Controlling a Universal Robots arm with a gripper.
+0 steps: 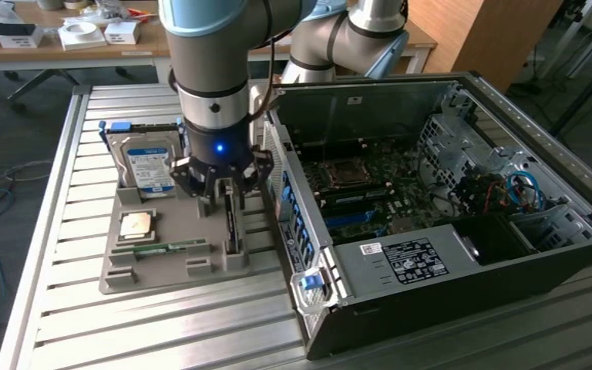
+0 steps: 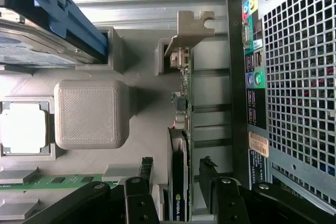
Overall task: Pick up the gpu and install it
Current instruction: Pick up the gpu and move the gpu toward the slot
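Gpu [image 1: 232, 227] [image 2: 178, 150] is the thin dark card, and it stands on its edge in a slot of the grey tray, right between the two fingers of the pincer [image 1: 222, 202] [image 2: 176, 166].

The biggest thing is the silver table [image 1: 59, 231] with long ribs, and it lies under the pincer and everything else. Next is the open computer case [image 1: 378, 104] [image 2: 299, 77]. It sits just beside the pincer, on the exterior view's right.

The grey tray [image 1: 173, 216] [image 2: 142, 129] lies flat below the pincer. A silver hard drive [image 1: 150, 163] [image 2: 31, 45] with a blue label stands in the tray, near the pincer on the exterior view's left. A slim green memory stick [image 1: 163, 248] [image 2: 52, 181] and a small square chip [image 1: 136, 224] [image 2: 23, 128] lie in the tray too, on that same side.

The pincer is spread. Its black fingers [image 2: 145, 169] reach down on both sides of the gpu, and a little gap shows on each side, so they are not pinching it.
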